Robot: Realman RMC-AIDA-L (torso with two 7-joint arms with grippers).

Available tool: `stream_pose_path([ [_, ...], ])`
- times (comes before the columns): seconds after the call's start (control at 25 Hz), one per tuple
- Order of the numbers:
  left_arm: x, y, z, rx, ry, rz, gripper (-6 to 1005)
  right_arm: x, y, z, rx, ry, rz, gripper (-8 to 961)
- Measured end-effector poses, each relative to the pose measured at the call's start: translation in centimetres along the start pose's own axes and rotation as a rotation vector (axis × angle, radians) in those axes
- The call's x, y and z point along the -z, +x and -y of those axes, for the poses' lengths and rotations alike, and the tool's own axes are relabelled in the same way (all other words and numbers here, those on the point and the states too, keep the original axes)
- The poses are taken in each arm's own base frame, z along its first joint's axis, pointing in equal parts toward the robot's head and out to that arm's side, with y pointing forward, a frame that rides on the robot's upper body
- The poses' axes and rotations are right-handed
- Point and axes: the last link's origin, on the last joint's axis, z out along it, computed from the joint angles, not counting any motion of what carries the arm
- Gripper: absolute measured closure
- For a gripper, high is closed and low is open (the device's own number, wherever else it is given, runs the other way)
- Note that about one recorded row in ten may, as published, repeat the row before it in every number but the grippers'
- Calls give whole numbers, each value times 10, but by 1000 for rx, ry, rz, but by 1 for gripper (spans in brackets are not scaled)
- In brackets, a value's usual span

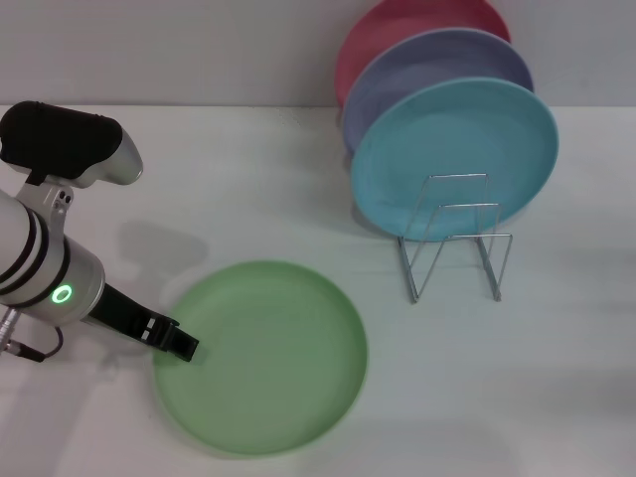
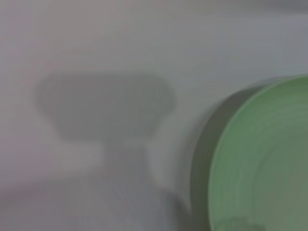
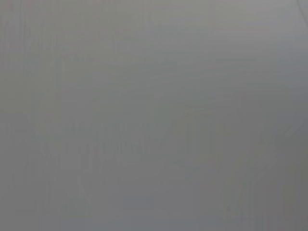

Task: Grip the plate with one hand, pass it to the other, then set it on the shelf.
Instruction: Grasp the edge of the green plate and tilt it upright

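The light green plate (image 1: 263,356) lies flat on the white table near the front, left of centre. Part of it also shows in the left wrist view (image 2: 262,163). My left gripper (image 1: 177,343) reaches in low from the left, and its black tip is at the plate's left rim. The silver wire shelf (image 1: 455,238) stands to the right of the plate and farther back, with its front loops free. My right gripper is out of view; the right wrist view shows only a plain grey surface.
A turquoise plate (image 1: 452,154), a lavender plate (image 1: 437,70) and a pink plate (image 1: 397,30) stand upright, one behind the other, at the back of the shelf. The white table (image 1: 248,179) runs back to a grey wall.
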Motion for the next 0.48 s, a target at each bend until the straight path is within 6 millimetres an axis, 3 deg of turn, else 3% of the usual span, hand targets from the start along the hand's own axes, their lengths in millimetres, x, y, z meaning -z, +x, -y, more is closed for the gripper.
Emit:
stream_pose_path([
  [0.48,1,0,0,-6,0,16,345,0,0,0,0,0,2,218],
])
